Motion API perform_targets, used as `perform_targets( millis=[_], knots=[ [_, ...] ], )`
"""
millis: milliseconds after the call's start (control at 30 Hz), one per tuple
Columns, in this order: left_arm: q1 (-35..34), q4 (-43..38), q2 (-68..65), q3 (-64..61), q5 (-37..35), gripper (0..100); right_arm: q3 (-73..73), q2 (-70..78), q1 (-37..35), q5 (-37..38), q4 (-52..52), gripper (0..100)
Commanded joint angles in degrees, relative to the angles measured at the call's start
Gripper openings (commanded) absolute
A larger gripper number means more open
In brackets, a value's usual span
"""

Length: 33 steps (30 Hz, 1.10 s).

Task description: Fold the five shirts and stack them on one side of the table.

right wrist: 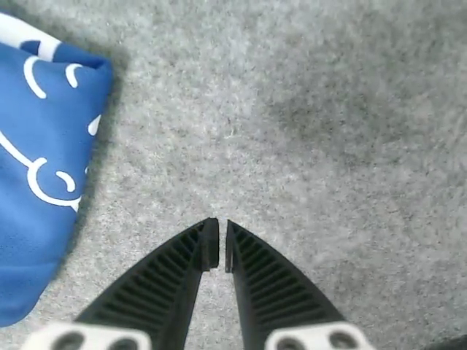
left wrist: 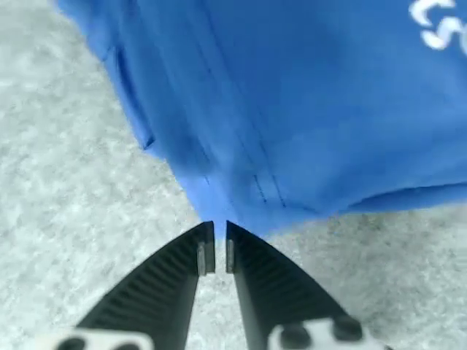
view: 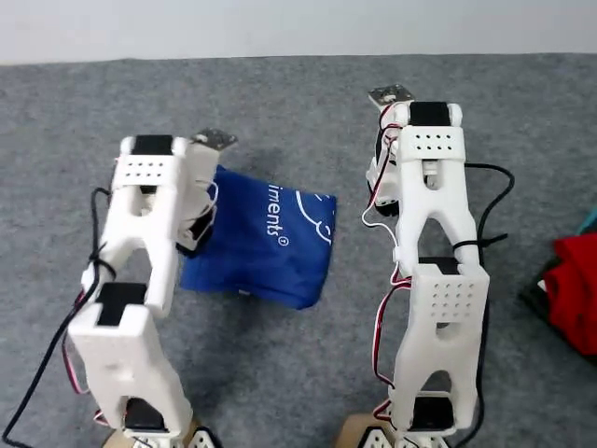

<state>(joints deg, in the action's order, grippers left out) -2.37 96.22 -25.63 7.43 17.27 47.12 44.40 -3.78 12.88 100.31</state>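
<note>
A blue shirt (view: 266,238) with white print lies folded on the grey carpeted table, between the two arms. My left gripper (left wrist: 214,248) is shut with nothing in it, its tips just off the edge of the blue shirt (left wrist: 292,109). In the high view the left arm (view: 149,215) stands over the shirt's left side. My right gripper (right wrist: 219,244) is shut and empty above bare carpet, with the blue shirt (right wrist: 36,168) off to one side. The right arm (view: 429,215) stands to the right of the shirt.
A red garment (view: 574,285) lies at the right edge of the table, with a dark item and a bit of teal cloth beside it. Grey carpet (view: 280,103) covers the table, and a white wall runs along the back.
</note>
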Motion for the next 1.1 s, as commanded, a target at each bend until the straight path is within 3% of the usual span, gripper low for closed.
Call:
perform_targets(
  millis=[0, 200, 367, 600, 767, 1067],
  knots=[
    [0.2, -1.1, -3.0, 2.1, 0.3, 5, 0.3, -5.6, 0.1, -0.6, 2.3, 2.5],
    [0.1, 0.4, -3.1, 3.1, 0.3, 7, 0.3, -5.6, 0.0, -0.6, 2.3, 2.5],
    [-0.9, 4.1, 4.8, 7.3, 0.2, 9, 0.3, -5.7, -1.1, -0.6, 2.4, 2.5],
    [-13.3, 4.2, 18.0, 7.7, -3.8, 9, 0.6, -5.7, -6.9, -1.0, 2.3, 3.0],
    [-22.9, 4.2, 19.6, 5.9, -6.4, 9, 0.6, -5.5, -13.1, -9.2, 0.7, 3.9],
    [-29.5, 4.1, 20.0, 1.5, -6.2, 9, 0.6, -5.1, -18.5, -28.9, -2.1, 15.8]
  ],
)
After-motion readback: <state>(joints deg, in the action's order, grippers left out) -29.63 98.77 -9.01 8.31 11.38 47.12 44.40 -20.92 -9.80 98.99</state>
